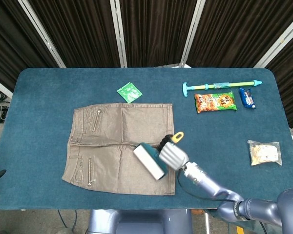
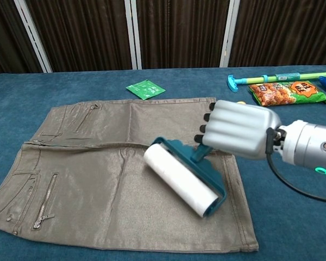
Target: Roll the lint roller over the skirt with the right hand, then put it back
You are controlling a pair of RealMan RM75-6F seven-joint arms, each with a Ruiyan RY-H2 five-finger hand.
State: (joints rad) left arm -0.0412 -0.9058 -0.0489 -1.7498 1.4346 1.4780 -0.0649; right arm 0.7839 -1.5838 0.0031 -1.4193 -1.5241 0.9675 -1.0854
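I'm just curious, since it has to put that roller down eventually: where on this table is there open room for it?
Bare cloth lies right of the skirt, between its edge and the pale snack bag, and along the table's left side. The far-right corner is crowded: pump toy, chips bag, blue packet. The right hand holds the lint roller over the skirt.

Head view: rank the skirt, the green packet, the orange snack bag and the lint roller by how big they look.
1. skirt
2. lint roller, though raised nearer the camera, so unsure against the next
3. orange snack bag
4. green packet
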